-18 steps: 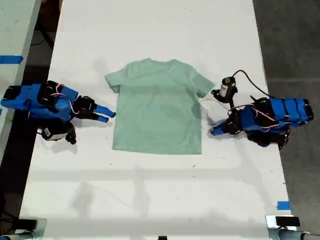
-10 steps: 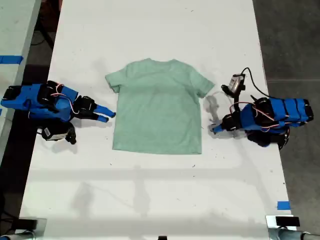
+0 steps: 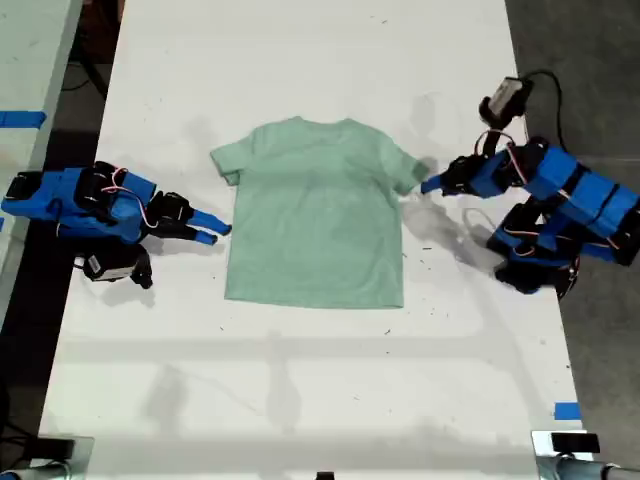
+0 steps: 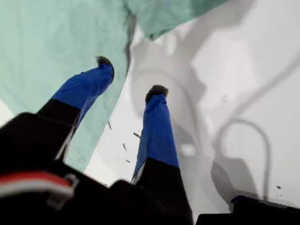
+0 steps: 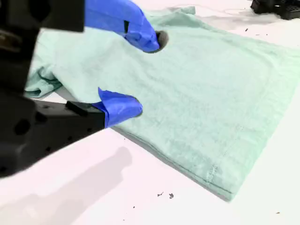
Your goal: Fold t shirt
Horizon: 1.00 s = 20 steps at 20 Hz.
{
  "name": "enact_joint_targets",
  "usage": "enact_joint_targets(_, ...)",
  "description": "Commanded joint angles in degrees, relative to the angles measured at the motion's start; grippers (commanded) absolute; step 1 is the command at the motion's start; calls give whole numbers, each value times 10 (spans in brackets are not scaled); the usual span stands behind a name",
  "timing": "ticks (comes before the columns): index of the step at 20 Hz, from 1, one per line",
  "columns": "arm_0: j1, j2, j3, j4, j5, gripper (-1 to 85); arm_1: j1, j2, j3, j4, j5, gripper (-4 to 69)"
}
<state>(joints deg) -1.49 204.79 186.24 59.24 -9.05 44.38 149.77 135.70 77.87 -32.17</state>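
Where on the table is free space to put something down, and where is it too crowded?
The table is bare above the t-shirt in the exterior view, and across the wide strip below its hem. It is crowded at both sides of the t-shirt: my first gripper is at the sleeve on the exterior view's right, my second gripper beside the opposite edge.

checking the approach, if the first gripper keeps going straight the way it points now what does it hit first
My first gripper is open and points toward the exterior view's left, at the sleeve of the t shirt. Going straight on, it would most likely meet that sleeve edge first. Its height above the table is unclear, so it might pass just over the cloth.
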Motion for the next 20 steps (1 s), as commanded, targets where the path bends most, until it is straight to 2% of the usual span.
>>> enact_joint_targets(1, 1, 4, 24, -9, -7, 184, 110, -168, -66, -87, -57, 225)
enact_joint_targets(3, 2, 4, 24, -9, -7, 184, 146, -254, -62, -168, -75, 235)
enact_joint_targets(5, 1, 4, 24, -9, -7, 184, 150, -368, -112, -210, -86, 242)
enact_joint_targets(10, 1, 4, 24, -9, -7, 184, 109, -520, -254, -206, -75, 244)
enact_joint_targets(14, 1, 4, 24, -9, -7, 184, 119, -553, -265, -190, -58, 235)
enact_joint_targets(15, 1, 4, 24, -9, -7, 184, 121, -555, -265, -189, -57, 222)
enact_joint_targets(16, 1, 4, 24, -9, -7, 184, 121, -555, -265, -189, -57, 171)
enact_joint_targets(17, 1, 4, 24, -9, -7, 184, 121, -555, -268, -185, -57, 12)
enact_joint_targets(20, 1, 4, 24, -9, -7, 184, 119, -553, -292, -158, -63, 17)
